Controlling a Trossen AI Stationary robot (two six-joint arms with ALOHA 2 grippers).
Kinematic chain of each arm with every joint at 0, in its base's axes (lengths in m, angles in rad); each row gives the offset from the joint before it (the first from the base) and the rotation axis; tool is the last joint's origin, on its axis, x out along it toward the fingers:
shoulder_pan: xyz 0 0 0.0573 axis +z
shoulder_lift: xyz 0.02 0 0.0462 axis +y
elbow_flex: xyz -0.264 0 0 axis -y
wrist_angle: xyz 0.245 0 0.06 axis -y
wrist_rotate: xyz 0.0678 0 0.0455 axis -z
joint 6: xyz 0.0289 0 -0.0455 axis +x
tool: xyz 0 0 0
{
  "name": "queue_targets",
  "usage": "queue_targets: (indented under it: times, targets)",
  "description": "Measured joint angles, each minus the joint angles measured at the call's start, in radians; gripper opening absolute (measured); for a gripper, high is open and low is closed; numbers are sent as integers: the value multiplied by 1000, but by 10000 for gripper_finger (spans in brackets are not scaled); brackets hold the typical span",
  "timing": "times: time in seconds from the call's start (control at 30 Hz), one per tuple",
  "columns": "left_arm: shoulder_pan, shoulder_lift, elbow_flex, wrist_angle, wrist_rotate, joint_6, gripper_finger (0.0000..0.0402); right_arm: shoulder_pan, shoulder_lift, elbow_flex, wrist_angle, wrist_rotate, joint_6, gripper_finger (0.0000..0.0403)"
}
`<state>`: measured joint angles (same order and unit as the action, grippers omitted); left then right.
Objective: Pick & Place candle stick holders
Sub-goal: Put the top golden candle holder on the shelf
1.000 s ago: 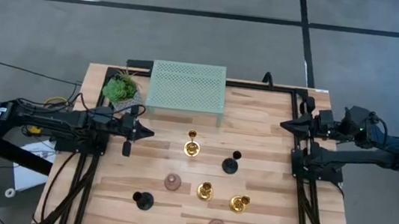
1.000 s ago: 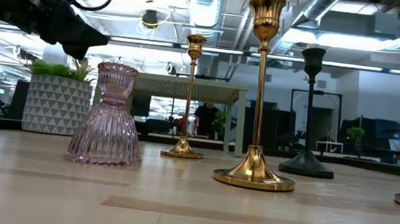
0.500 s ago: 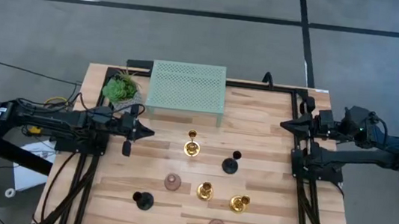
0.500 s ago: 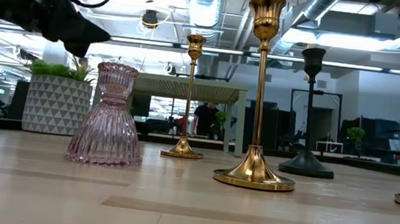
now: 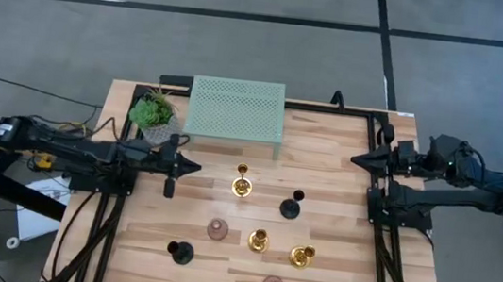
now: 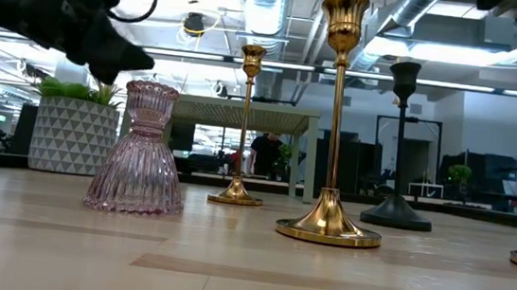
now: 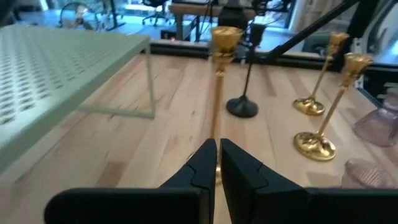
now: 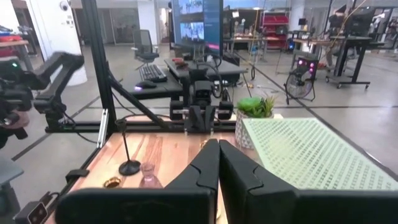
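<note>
Over the pale wooden table (image 5: 332,264), the left gripper (image 5: 194,166), fingers pressed together and empty, has slid rightward toward the tall shiny gold candle stick holder (image 5: 242,184) standing mid-table, suggesting an approach; the right gripper (image 5: 356,158), likewise closed, waits at the table's edge.

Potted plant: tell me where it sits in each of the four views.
High view: the potted plant stands at the table's far left corner.
Low view: at the left, behind the holders.
Left wrist view: not in it.
Right wrist view: mid-picture, at the shelf's corner.
Shared landmark: the green mesh shelf, seen in all four views.
</note>
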<state>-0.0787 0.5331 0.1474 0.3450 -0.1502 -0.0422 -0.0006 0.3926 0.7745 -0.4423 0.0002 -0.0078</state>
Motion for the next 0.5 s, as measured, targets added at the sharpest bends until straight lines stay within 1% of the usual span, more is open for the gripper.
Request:
queue_targets:
  times: [0.13,0.2,0.33,0.4,0.5]
  targets:
    - [-64,118,0,148,-8,15,21,0,0,-11,-4,0,-1,0]
    - [-105,164,11,185,-43,17,21,0,0,-11,-7,0,-2,0]
    - [-226,241,64,184,-200,75,17,0,0,-11,-14,1,-3,0]
    - [-296,275,99,185,-291,124,7,0,0,-11,-15,8,-3,0]
    - [-380,320,136,187,-442,168,5,0,0,-11,-17,29,-3,0]
